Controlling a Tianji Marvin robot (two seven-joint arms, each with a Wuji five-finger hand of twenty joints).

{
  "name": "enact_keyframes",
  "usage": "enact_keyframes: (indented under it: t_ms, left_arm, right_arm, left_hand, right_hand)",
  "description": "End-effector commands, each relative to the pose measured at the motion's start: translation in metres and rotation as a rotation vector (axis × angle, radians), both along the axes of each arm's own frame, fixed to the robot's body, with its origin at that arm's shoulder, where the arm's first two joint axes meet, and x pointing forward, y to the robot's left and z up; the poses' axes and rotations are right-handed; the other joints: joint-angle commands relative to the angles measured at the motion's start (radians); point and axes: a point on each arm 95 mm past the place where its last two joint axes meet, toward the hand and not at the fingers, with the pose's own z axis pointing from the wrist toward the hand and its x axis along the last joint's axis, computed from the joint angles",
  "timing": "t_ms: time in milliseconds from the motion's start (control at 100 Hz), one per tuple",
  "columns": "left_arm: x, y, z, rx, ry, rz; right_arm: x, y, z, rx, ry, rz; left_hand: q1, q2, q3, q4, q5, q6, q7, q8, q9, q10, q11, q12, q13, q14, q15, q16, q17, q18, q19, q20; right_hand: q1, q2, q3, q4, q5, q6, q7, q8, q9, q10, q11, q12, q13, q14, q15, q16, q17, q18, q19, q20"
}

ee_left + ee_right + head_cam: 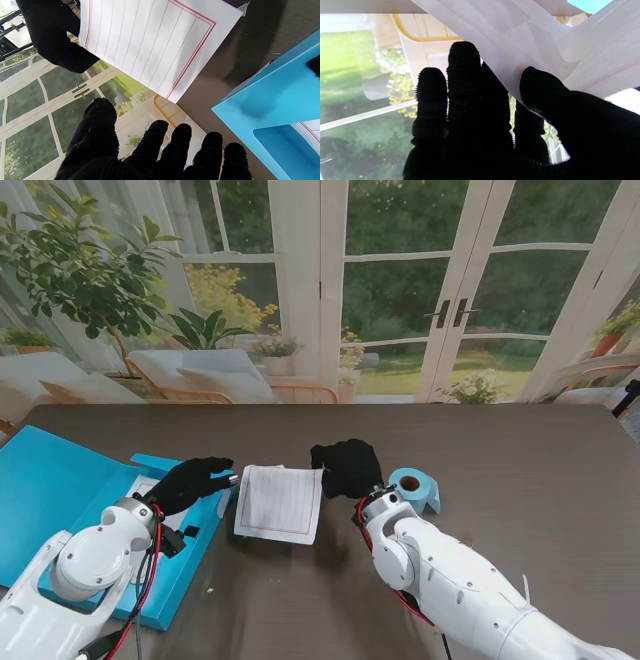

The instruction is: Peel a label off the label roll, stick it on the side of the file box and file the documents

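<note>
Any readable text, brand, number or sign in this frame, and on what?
None readable.
Documents: only grey ruled lines and a red border, no words.
Label roll: no print visible.
File box: plain blue, no visible marking.

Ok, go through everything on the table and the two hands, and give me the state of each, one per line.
Lined paper sheets: lifted off the table, pinched at their right edge.
Right hand: shut on the lined paper sheets.
Left hand: open, fingers apart, beside the sheets' left edge.
Blue file box: lying open.
Label roll: on the table, untouched.
</note>
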Motion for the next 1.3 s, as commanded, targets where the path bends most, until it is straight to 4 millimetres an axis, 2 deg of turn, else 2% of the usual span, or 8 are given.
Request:
enact_keyframes:
  t_ms: [0,320,400,500,520,700,860,1290]
  left_arm:
    - [0.0,-0.005,0.003,-0.008,0.009,-0.019]
    - [0.008,-0.005,0.0,-0.089,0.054,0.036]
    - [0.012,-0.006,-0.002,-0.14,0.074,0.065]
    - [0.017,-0.007,-0.002,-0.205,0.102,0.095]
    - [0.017,-0.007,-0.002,-0.219,0.109,0.101]
    - [0.021,-0.008,-0.002,-0.323,0.158,0.142]
    - [0.024,-0.01,-0.002,-0.424,0.208,0.168]
    - [0.024,-0.014,0.005,-0.573,0.332,0.132]
  right_arm:
    - [-0.003,0.0,0.002,0.001,0.002,0.005]
    - [-0.02,-0.008,0.026,0.071,-0.04,0.012]
    - [-0.025,-0.01,0.031,0.087,-0.054,0.016]
    - [-0.03,-0.012,0.037,0.114,-0.065,0.02]
    - [-0.031,-0.012,0.038,0.119,-0.068,0.021]
    - [-0.041,-0.013,0.045,0.168,-0.083,0.031]
    - [-0.049,-0.011,0.048,0.201,-0.093,0.05]
    - [-0.061,-0.007,0.045,0.243,-0.104,0.098]
  left_hand:
    - [0.025,0.052,-0.025,0.032,0.006,-0.007,-0.018,-0.005,0.027,0.002,0.005,0.015,0.02,0.01,0.013,0.011,0.008,0.003,0.022,0.016]
    - [0.007,0.062,-0.045,0.032,-0.002,-0.011,-0.021,-0.007,0.039,0.018,0.011,0.029,0.042,0.035,0.027,0.033,0.028,0.017,0.044,0.051]
    - [-0.005,0.064,-0.047,0.032,0.005,-0.009,-0.019,-0.007,0.056,0.029,0.018,0.051,0.054,0.048,0.042,0.062,0.036,0.027,0.07,0.103]
    - [-0.019,0.067,-0.052,0.03,0.016,-0.002,-0.014,-0.005,0.075,0.039,0.026,0.063,0.073,0.061,0.053,0.077,0.053,0.035,0.083,0.127]
    - [-0.023,0.067,-0.05,0.03,0.018,-0.001,-0.013,-0.003,0.077,0.042,0.026,0.073,0.074,0.064,0.057,0.088,0.05,0.039,0.09,0.149]
    - [-0.04,0.076,-0.052,0.029,0.032,0.012,-0.006,0.006,0.106,0.063,0.034,0.096,0.104,0.089,0.083,0.129,0.077,0.055,0.118,0.222]
    - [-0.048,0.077,-0.053,0.028,0.09,0.03,0.039,0.051,0.141,0.078,0.047,0.127,0.13,0.107,0.119,0.179,0.097,0.07,0.136,0.3]
    - [-0.092,0.085,-0.061,0.025,0.174,0.046,0.082,0.106,0.161,0.092,0.048,0.136,0.139,0.13,0.117,0.187,0.095,0.078,0.124,0.327]
  right_hand:
    - [0.051,-0.013,0.095,-0.003,0.043,-0.063,0.081,0.027,0.044,0.012,0.002,0.017,0.033,-0.012,0.013,0.013,0.016,-0.025,0.04,-0.022]
    - [0.053,-0.011,0.093,-0.004,0.041,-0.059,0.082,0.029,0.043,0.015,0.001,0.025,0.032,-0.006,0.017,0.016,0.014,-0.025,0.039,-0.024]
    - [0.053,-0.01,0.093,-0.003,0.041,-0.058,0.082,0.029,0.042,0.014,0.0,0.028,0.032,-0.007,0.017,0.016,0.014,-0.025,0.039,-0.024]
    - [0.053,-0.01,0.093,-0.004,0.04,-0.056,0.082,0.029,0.041,0.017,0.0,0.03,0.033,-0.008,0.017,0.016,0.013,-0.024,0.039,-0.025]
    - [0.053,-0.009,0.093,-0.004,0.039,-0.056,0.083,0.029,0.041,0.016,0.0,0.031,0.032,-0.005,0.017,0.016,0.012,-0.024,0.039,-0.025]
    - [0.054,-0.007,0.092,-0.004,0.035,-0.054,0.084,0.031,0.04,0.016,-0.002,0.033,0.032,-0.006,0.015,0.016,0.009,-0.021,0.038,-0.025]
    - [0.053,-0.006,0.092,-0.005,0.034,-0.054,0.084,0.033,0.039,0.014,-0.002,0.034,0.032,-0.008,0.014,0.015,0.008,-0.022,0.038,-0.025]
    - [0.053,-0.005,0.092,-0.005,0.032,-0.055,0.084,0.034,0.037,0.015,0.0,0.034,0.032,-0.006,0.013,0.015,0.006,-0.023,0.037,-0.024]
